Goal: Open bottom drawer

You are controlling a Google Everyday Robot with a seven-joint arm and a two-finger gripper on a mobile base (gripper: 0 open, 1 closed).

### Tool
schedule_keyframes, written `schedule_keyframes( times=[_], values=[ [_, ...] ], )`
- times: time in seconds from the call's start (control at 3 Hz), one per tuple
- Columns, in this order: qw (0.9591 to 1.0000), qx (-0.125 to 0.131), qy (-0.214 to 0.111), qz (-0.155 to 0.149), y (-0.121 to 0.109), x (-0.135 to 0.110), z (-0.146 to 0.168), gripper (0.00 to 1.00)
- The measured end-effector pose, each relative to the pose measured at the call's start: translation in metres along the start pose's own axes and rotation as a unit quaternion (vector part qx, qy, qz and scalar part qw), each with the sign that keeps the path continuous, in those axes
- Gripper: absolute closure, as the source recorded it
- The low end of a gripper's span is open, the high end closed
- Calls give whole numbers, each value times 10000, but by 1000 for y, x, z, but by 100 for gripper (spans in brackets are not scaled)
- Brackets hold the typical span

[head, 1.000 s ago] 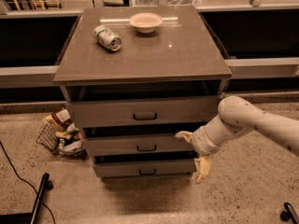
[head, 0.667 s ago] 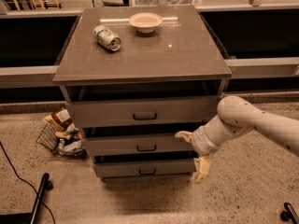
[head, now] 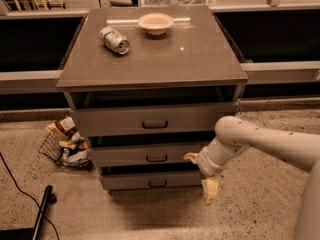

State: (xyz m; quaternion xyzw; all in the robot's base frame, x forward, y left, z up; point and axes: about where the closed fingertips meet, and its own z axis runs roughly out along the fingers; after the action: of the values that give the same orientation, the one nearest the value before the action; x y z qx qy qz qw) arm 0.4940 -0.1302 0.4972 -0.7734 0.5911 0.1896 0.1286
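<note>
Bottom drawer, lowest of three grey fronts under the table, is flat and narrow with one small dark pull. Its right end hides behind the pincer, whose two fingers are spread wide around nothing. One wire basket sits on the floor; one can and one bowl are up top.

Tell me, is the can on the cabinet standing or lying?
Lying on its side: the can shows its round end. The gripper hangs beside the bottom drawer.
</note>
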Motion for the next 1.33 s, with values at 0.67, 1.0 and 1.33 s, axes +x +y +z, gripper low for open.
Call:
schedule_keyframes(
  times=[0.67, 1.0, 1.33],
  values=[
    [9998, -77, 164, 11, -1, 21, 39, 0],
    [9994, -97, 309, -90, -8, 39, 69, 0],
    [9989, 80, 454, -109, -19, 69, 99, 0]
  ],
)
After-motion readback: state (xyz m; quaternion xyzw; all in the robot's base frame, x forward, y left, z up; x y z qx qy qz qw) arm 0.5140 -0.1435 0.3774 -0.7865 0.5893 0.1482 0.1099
